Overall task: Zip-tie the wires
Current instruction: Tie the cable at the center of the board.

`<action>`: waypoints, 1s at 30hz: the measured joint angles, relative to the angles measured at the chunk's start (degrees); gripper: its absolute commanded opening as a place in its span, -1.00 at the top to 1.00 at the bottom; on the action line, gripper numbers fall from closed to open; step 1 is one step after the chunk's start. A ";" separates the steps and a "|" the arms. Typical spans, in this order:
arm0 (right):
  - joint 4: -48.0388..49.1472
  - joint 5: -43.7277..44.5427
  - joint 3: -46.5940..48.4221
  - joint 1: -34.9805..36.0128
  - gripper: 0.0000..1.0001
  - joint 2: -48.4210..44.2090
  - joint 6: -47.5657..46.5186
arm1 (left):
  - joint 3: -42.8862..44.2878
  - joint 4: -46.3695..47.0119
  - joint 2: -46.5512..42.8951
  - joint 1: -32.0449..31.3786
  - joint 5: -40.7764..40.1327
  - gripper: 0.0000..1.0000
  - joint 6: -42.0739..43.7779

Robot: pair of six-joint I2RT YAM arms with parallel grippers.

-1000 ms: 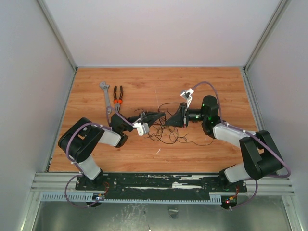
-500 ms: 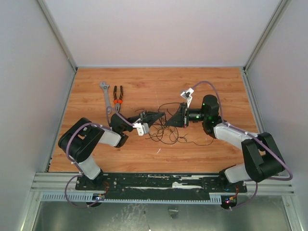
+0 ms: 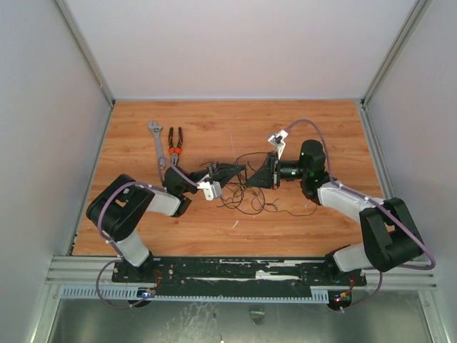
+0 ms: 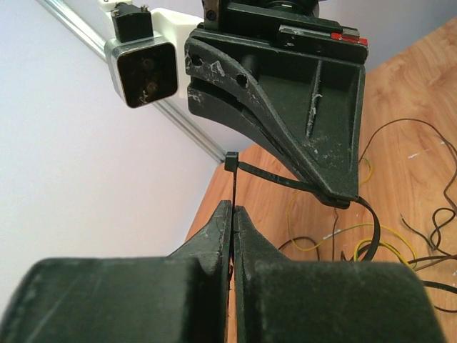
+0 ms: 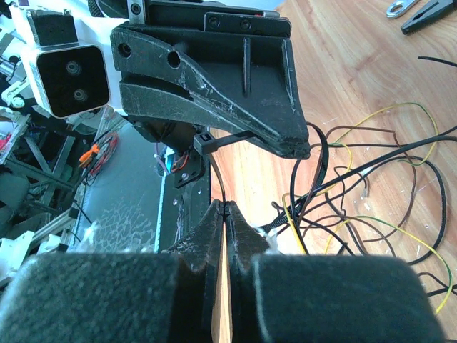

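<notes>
The left gripper (image 4: 232, 211) is clamped shut on the zip tie (image 4: 230, 163) just below its head. The right gripper (image 5: 223, 207), tip to tip with it, pinches the same strip shut. They meet above the wires (image 3: 246, 199), which lie tangled in the middle of the table (image 3: 214, 121), well off every edge. Whether the loop encloses every strand cannot be told. Pulling now could cinch it with strands left outside, or the slick strip could slip from so thin a pinch.
</notes>
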 measured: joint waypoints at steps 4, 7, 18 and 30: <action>-0.15 0.04 0.00 -0.02 1.00 -0.35 0.00 | 0.00 0.00 0.00 0.00 0.13 1.00 0.15; -0.24 0.04 0.02 -0.07 1.00 -0.79 0.02 | 0.00 0.00 0.00 0.00 0.13 1.00 0.66; -0.02 -0.66 0.02 -0.96 1.00 -1.07 1.46 | 0.00 0.00 -0.02 0.00 0.13 1.00 1.70; -0.33 -2.19 1.68 -1.11 1.00 -0.92 3.82 | 0.00 0.00 -0.04 0.00 0.11 1.00 2.38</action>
